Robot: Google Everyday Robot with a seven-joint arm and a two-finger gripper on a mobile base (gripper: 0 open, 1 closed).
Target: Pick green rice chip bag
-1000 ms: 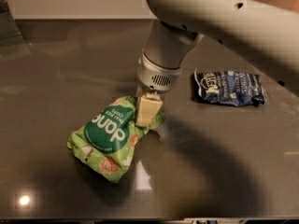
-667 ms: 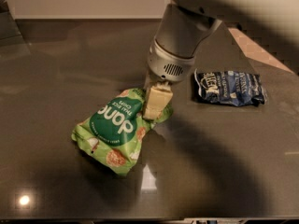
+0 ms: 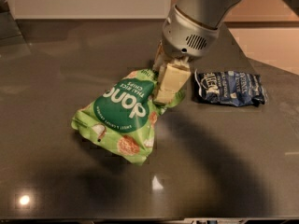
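The green rice chip bag (image 3: pixel 122 115) is a crinkly light-green bag with a dark green circle reading "dang" upside down. It hangs tilted in the middle of the view, lifted off the dark countertop (image 3: pixel 56 59), with its shadow below it. My gripper (image 3: pixel 164 88) comes down from the upper right and is shut on the bag's upper right edge. One cream fingertip (image 3: pixel 170 82) shows in front of the bag; the other is hidden behind it.
A smaller dark blue bag (image 3: pixel 229 88) lies flat on the counter just right of the gripper. The counter's front edge runs along the bottom of the view. A pale wall stands behind the counter's far edge.
The gripper has risen with the green bag in it. The bag has come off the counter and now hangs larger and higher in view, shifted a little right.
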